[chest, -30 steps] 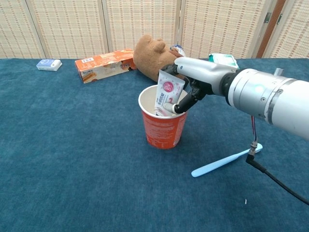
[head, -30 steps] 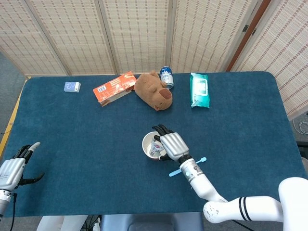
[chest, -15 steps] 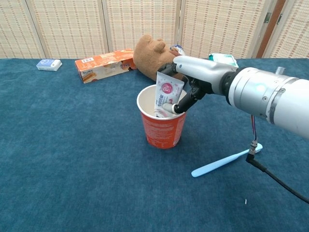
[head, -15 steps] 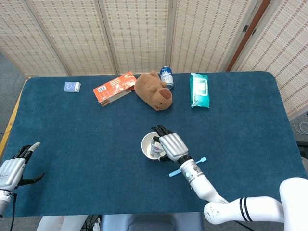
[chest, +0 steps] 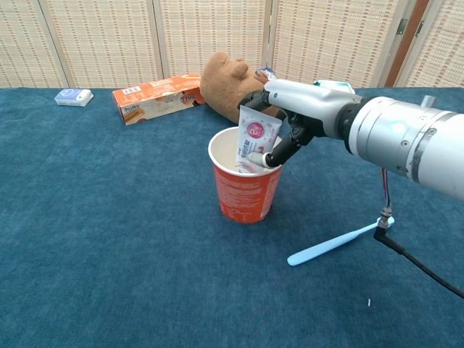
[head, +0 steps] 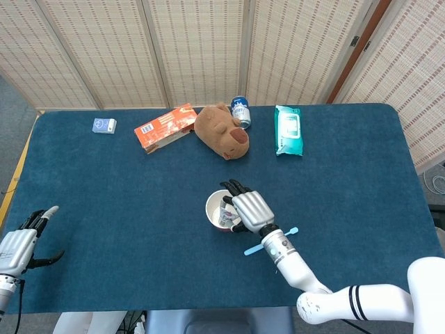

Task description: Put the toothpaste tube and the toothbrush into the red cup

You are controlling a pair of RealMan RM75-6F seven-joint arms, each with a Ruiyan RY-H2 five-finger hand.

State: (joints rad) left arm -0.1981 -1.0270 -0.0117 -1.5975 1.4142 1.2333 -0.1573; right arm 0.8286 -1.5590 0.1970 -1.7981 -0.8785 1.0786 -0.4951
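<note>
Toothpaste tube (chest: 255,139) held by right hand (chest: 290,116), fingers closed on it; tube upright, lower part inside red cup (chest: 245,187), top showing above rim. Cup stood on blue bench (chest: 109,232), near middle. Light-blue toothbrush (chest: 335,243) laid flat on bench, right of cup, apart from it. Left hand (head: 21,240) seen at bench's near-left edge, fingers apart, nothing held. Orange box (head: 165,126), brown plush toy (head: 221,132), can (head: 240,111) and green wipes pack (head: 288,130) ranged along far side.

Head view looks steeply down from high; chest view low, close; both share red cup (head: 221,211) (chest: 246,178).
</note>
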